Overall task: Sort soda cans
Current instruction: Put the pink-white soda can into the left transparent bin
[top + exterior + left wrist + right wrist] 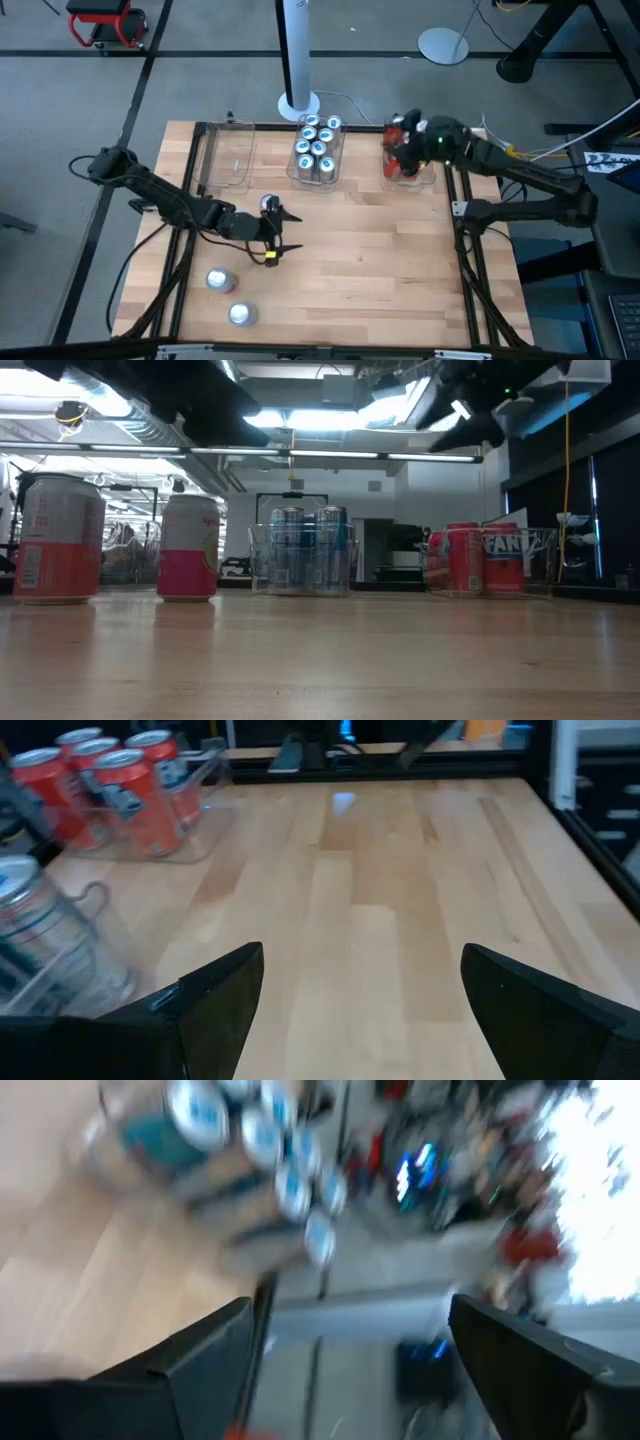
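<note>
Two soda cans with silver tops [220, 280] [241, 314] stand upright on their bases at the table's near left; the low view shows them as red-and-silver [60, 540] and pink-and-silver [188, 547]. Another round silver top [268, 205] shows beside my left wrist. Blue cans [318, 148] fill the middle clear bin, and red cans [120, 785] stand in the right bin [408, 170]. My left gripper [288, 232] hovers open over bare wood at centre left, nothing between its fingers [215, 995]. My right gripper [400, 140] is open above the red-can bin, empty.
An empty clear bin [230, 155] stands at the far left of the table. A white pole on a round base [298, 100] rises behind the middle bin. Bare wood [380, 260] spans the table's centre and right. A black frame rail [470, 250] runs along the right edge.
</note>
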### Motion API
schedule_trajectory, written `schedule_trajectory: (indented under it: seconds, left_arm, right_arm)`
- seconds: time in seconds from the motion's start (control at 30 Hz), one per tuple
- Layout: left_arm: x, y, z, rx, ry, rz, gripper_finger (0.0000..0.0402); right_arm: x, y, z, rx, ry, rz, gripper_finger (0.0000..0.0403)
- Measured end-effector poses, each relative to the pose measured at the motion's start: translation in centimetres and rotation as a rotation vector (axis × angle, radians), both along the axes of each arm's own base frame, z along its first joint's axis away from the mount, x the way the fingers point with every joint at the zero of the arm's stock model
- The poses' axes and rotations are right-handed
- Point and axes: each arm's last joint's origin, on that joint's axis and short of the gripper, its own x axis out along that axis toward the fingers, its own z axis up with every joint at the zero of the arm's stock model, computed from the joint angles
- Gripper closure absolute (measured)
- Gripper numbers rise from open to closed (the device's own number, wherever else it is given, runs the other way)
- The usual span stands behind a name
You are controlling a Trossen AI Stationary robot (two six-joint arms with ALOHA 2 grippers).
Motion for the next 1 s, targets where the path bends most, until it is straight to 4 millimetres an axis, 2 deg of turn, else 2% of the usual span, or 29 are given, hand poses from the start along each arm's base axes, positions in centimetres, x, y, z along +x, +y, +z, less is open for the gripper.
schedule_trajectory:
  seconds: [0.17, 0.4, 0.7, 0.8, 1.0]
  left_arm:
    - [0.2, 0.4, 0.0, -0.048, -0.007, 0.026, 0.0075]
    - [0.2, 0.5, 0.2, -0.085, -0.026, 0.042, 0.0072]
    - [0.8, 2.2, 0.5, -0.049, -0.033, 0.157, 0.0006]
    - [1.1, 2.9, 1.6, -0.037, 0.038, 0.168, 0.0011]
    - [1.0, 4.9, 5.3, 0.0, 0.232, 0.259, 0.0003]
  right_arm:
    - [1.9, 2.3, -1.7, -0.069, -0.111, 0.153, 0.0068]
    - [2.8, 6.2, -5.9, -0.036, -0.097, 0.33, 0.0068]
    - [2.1, 10.6, -11.0, -0.041, -0.161, 0.407, 0.0068]
    - [1.5, 11.7, -12.4, -0.037, -0.195, 0.423, 0.0068]
    - [0.2, 13.1, -14.6, -0.045, -0.218, 0.441, 0.0068]
